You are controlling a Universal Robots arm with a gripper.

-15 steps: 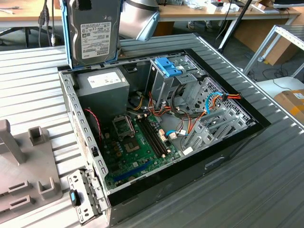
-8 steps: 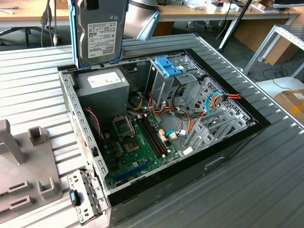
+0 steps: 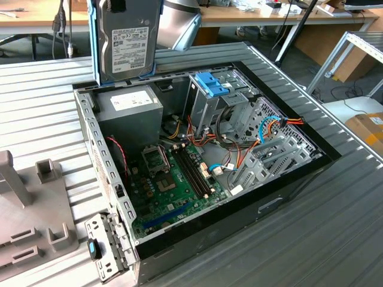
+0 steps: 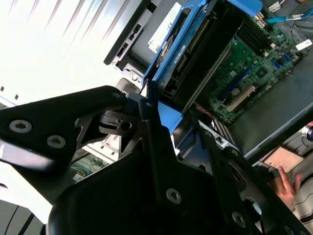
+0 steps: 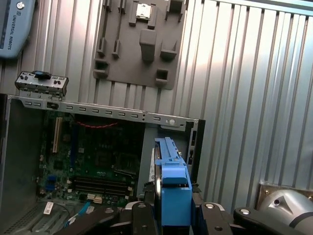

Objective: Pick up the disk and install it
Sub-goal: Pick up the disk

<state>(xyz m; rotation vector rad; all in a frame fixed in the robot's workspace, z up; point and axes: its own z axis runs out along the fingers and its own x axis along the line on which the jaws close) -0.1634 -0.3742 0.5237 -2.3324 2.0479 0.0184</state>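
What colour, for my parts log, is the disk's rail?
Bright blue rail; best in first wrist view.

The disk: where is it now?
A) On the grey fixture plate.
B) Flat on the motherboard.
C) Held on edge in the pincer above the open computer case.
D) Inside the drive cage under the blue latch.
C: the disk stands on edge over a corner of the computer case, its blue rail clamped in the pincer in the first wrist view.
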